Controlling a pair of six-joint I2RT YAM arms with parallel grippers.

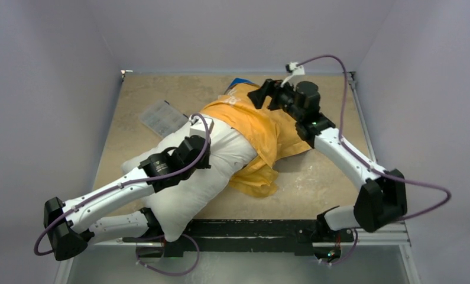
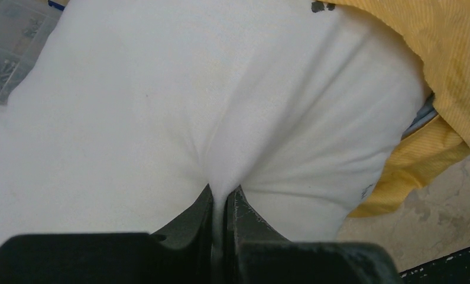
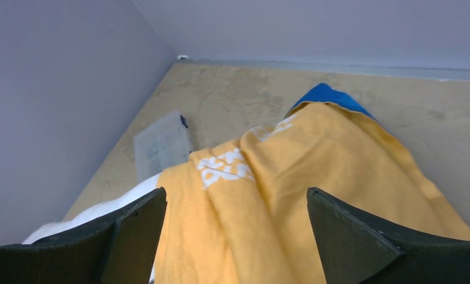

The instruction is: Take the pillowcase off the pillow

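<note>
The white pillow (image 1: 185, 189) lies slantwise across the table, its far end still inside the orange-yellow pillowcase (image 1: 262, 127). My left gripper (image 2: 223, 195) is shut on a pinched fold of the pillow (image 2: 161, 106) near its middle. The bunched pillowcase (image 2: 451, 65) covers the pillow's far right end in that view. My right gripper (image 3: 237, 201) hangs open above the pillowcase (image 3: 315, 171), its fingers wide apart and holding nothing. White lettering (image 3: 223, 167) and a blue edge (image 3: 327, 94) show on the cloth.
A clear plastic parts box (image 1: 161, 117) lies on the table at the back left, beside the pillow. Grey walls close in the table on three sides. A black rail (image 1: 250, 228) runs along the near edge between the arm bases.
</note>
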